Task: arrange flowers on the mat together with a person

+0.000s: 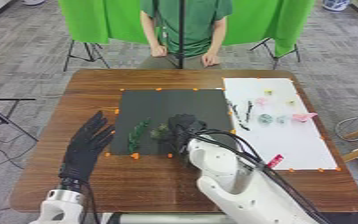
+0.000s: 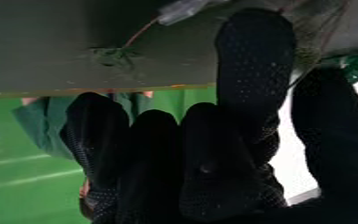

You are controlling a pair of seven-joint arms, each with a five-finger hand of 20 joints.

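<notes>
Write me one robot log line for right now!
right hand: over black mat; left hand: open, left of black mat; green sprig: on black mat; flowers: on white mat

The right robot hand [image 1: 185, 125], in a dotted black fabric glove, is showing large before a dark grey mat [image 2: 33, 55]. Beyond the hand, a thin reddish stem [image 2: 140, 33] is running between a pale translucent piece [image 2: 182, 10] and a wispy green tuft [image 2: 113, 56]. A bright green cloth curtain [image 2: 24, 185] is hanging past it.

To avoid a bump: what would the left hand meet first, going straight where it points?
The way looks free: the left hand points over the table, left of the black mat; how high is unclear.
</notes>
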